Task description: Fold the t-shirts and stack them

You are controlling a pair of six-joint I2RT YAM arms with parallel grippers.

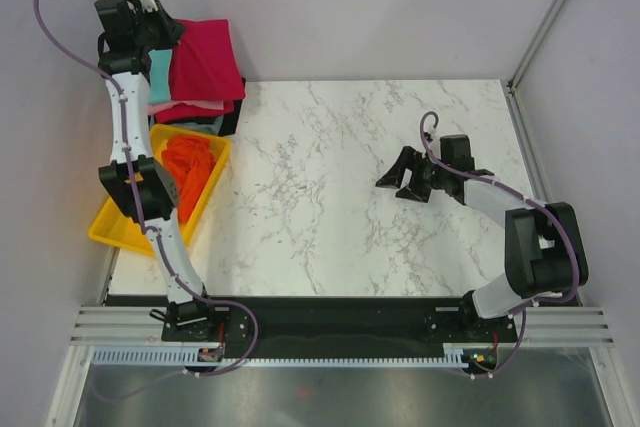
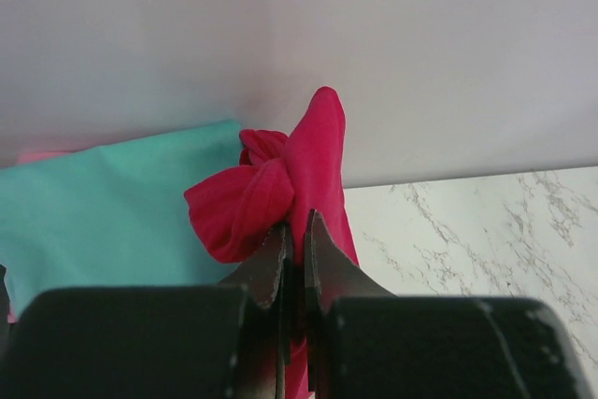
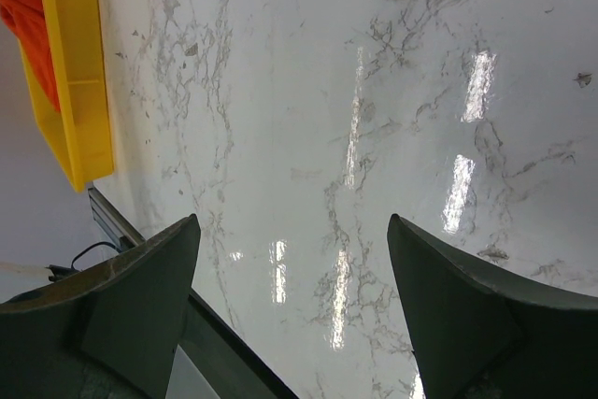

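Note:
A stack of folded t-shirts sits at the table's far left corner, with the crimson shirt (image 1: 208,55) on top. Teal (image 1: 160,75), pink and red layers show at its left edge, and a black one (image 1: 229,119) at the bottom. My left gripper (image 1: 170,35) is shut on a bunched edge of the crimson shirt (image 2: 271,189), next to the teal shirt (image 2: 112,207). The orange shirt (image 1: 190,169) lies crumpled in the yellow tray. My right gripper (image 1: 400,179) hovers open and empty over the marble; it also shows in the right wrist view (image 3: 294,231).
The yellow tray (image 1: 112,230) stands at the left table edge in front of the stack and also shows in the right wrist view (image 3: 79,91). White walls close the back and both sides. The marble tabletop (image 1: 330,197) spans the middle.

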